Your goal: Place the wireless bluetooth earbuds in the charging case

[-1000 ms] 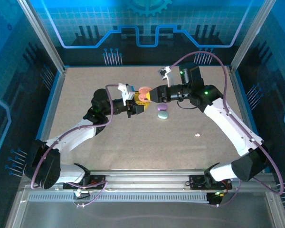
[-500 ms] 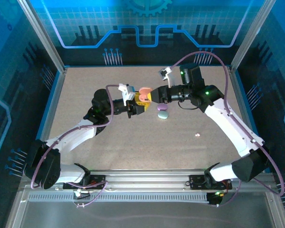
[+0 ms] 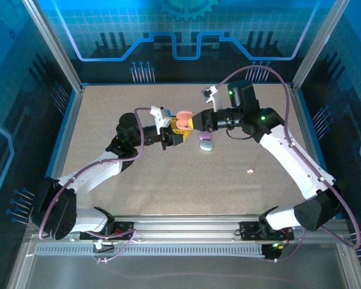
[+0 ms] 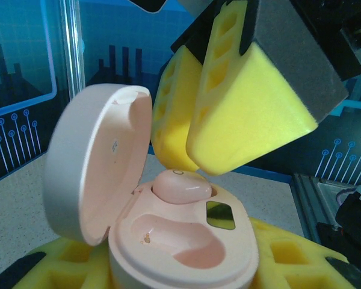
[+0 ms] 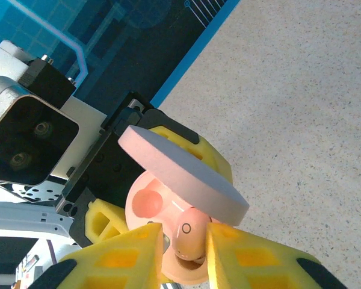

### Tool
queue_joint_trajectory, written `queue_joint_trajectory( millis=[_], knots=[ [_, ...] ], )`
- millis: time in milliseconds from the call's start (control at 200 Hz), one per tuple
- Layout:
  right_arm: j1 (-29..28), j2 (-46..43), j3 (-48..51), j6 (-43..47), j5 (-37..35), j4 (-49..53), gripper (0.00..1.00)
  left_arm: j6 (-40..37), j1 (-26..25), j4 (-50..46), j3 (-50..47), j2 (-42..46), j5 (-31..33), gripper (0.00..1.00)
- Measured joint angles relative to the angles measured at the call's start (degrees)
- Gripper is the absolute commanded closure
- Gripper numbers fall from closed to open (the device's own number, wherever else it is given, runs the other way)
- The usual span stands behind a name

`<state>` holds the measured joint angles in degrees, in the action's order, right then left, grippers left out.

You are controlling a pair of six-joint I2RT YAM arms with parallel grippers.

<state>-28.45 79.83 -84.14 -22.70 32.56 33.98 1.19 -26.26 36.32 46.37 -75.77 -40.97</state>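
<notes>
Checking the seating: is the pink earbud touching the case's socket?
Touching. The left wrist view shows the pink earbud lying in the rear socket of the open charging case, its underside sunk below the rim.

The top camera looked down from high behind the arm bases, far enough to take in the whole table [image 3: 198, 180]. The left wrist camera sat very near the case [image 4: 186, 259], facing level across it toward the right gripper [image 4: 195, 167]. The right wrist camera looked down past its own fingers [image 5: 126, 256] onto that case [image 5: 180, 174], also close. All three shared the case [image 3: 183, 118].
</notes>
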Motion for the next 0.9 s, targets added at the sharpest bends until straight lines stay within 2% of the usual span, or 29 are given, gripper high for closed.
queue_joint_trajectory(
  millis=[320, 520, 620, 755, 830, 901],
  knots=[
    [0.3, -1.5, -0.3, 0.7, -1.1, 1.6, 0.59, -0.2, -0.1, 0.1, 0.0, 0.0, 0.0, 0.71],
    [1.9, -9.0, 3.5, 0.2, -2.8, 0.0, 0.59, -1.4, -0.2, 0.0, 0.0, 0.0, 0.8, 0.71],
    [3.6, -15.8, 8.0, -0.4, -7.2, -2.0, 0.60, -1.7, -0.2, 0.0, 0.0, 0.0, 1.6, 0.71],
    [7.8, -25.3, 16.7, -3.7, -18.4, -3.4, 0.60, -1.7, -0.2, 0.1, 0.0, 0.1, 2.6, 0.71],
    [12.5, -28.4, 22.0, -7.9, -24.7, -2.0, 0.59, -1.7, -0.2, 0.1, 0.0, 0.1, 2.8, 0.71],
    [17.9, -29.0, 26.8, -10.9, -27.2, -1.2, 0.58, -1.7, -0.2, 0.3, 0.0, 0.1, 3.1, 0.71]
  ],
)
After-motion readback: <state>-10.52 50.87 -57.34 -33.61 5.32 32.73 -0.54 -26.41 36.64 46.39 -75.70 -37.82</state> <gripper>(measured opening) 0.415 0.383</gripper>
